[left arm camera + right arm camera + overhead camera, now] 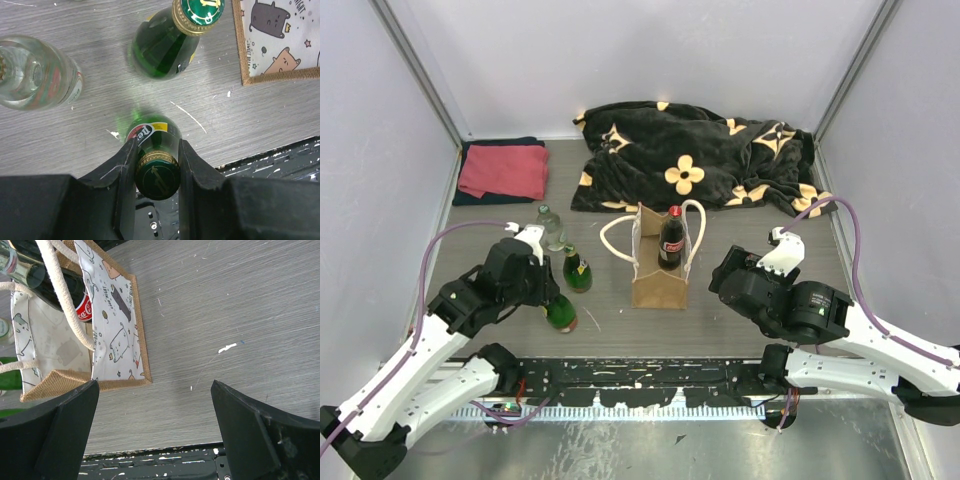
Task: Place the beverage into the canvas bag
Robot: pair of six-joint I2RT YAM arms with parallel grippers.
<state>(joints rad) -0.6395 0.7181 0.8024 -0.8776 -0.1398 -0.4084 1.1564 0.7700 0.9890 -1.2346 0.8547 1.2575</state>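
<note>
While the left pincer is clamping only the neck of the green bottle at lower left, the right pincer gaping empty, it is risking slipping or toppling the mid-frame canvas bag.
</note>
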